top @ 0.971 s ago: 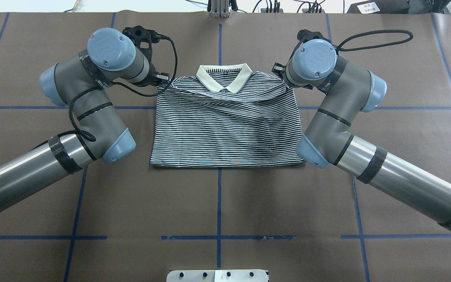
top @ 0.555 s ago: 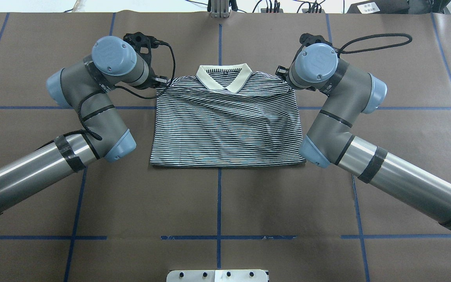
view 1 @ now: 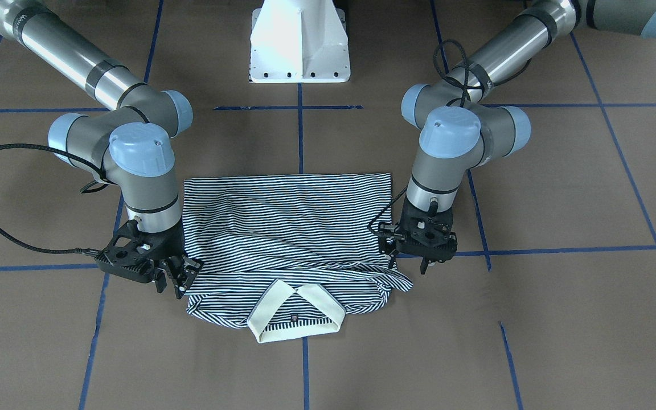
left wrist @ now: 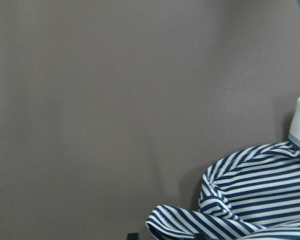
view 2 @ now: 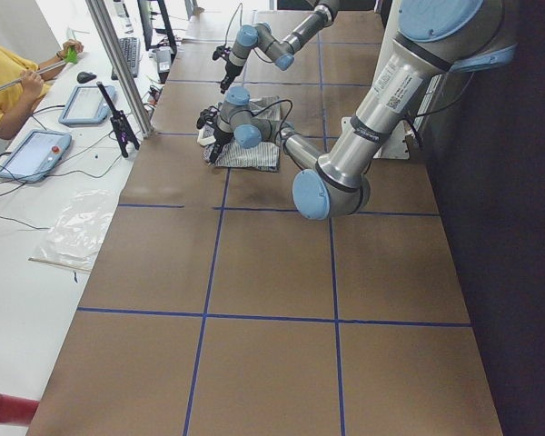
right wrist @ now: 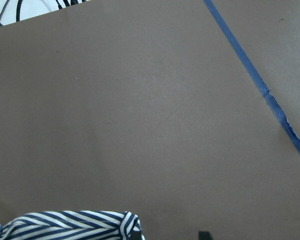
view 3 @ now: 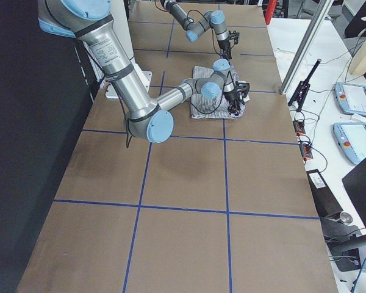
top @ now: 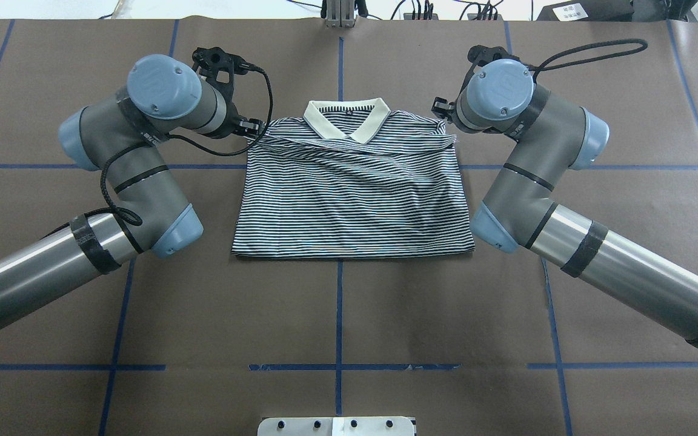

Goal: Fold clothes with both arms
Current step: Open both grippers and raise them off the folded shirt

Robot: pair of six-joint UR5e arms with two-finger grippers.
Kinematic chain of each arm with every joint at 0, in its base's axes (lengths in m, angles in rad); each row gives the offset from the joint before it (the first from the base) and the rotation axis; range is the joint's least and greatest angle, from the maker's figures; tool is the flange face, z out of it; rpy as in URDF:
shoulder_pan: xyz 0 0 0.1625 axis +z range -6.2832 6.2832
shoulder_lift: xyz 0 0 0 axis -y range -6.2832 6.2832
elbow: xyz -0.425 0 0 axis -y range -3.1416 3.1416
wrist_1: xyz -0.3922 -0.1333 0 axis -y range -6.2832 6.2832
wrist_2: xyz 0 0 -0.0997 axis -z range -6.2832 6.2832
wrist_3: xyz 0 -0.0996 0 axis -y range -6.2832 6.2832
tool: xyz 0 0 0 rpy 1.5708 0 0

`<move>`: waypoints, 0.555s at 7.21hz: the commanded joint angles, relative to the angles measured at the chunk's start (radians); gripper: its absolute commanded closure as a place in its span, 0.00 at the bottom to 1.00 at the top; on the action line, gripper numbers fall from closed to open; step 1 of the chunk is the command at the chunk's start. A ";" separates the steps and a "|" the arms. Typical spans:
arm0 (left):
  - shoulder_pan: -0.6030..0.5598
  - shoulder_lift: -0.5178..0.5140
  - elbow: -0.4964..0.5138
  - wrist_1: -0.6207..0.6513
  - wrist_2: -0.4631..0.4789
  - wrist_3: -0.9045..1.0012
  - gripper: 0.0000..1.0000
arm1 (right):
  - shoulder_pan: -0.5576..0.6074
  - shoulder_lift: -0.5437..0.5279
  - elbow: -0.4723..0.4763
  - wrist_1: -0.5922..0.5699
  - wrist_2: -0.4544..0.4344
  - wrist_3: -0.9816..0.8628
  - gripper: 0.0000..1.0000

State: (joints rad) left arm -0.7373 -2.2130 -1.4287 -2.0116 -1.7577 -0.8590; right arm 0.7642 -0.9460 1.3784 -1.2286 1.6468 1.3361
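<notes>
The striped polo shirt [top: 349, 194] lies folded flat in the middle of the table, cream collar [top: 325, 124] at the far edge. It also shows in the front-facing view [view 1: 288, 228]. My left gripper [view 1: 409, 265] stands just off the shirt's left shoulder, fingers spread and empty. My right gripper [view 1: 173, 285] stands just off the right shoulder, also open. The left wrist view shows a striped shoulder fold [left wrist: 255, 205] at its lower right. The right wrist view shows a striped edge [right wrist: 70, 224] at its bottom left, with bare paper between the fingertips.
Brown paper with blue tape lines [top: 339, 303] covers the table. The white pedestal base [view 1: 299, 45] stands at the robot's side. A metal post [top: 340, 12] stands at the far edge. An operator [view 2: 9, 82] and tablets [view 2: 36, 150] are beside the table.
The right wrist has shifted outward, away from the shirt's shoulder. The shoulder corners have settled lower and flatter on the table.
</notes>
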 commanded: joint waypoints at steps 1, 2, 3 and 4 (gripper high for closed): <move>0.010 0.116 -0.174 -0.004 -0.055 0.005 0.00 | 0.061 -0.051 0.048 0.008 0.111 -0.165 0.00; 0.074 0.200 -0.256 -0.009 -0.049 -0.014 0.00 | 0.061 -0.074 0.083 0.008 0.111 -0.167 0.00; 0.128 0.264 -0.322 -0.009 -0.045 -0.081 0.00 | 0.061 -0.077 0.091 0.008 0.108 -0.166 0.00; 0.169 0.291 -0.344 -0.010 -0.040 -0.144 0.06 | 0.061 -0.079 0.091 0.008 0.108 -0.167 0.00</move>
State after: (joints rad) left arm -0.6246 -1.9760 -1.7209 -2.0197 -1.8025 -0.9308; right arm 0.8239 -1.0179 1.4610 -1.2213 1.7530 1.1738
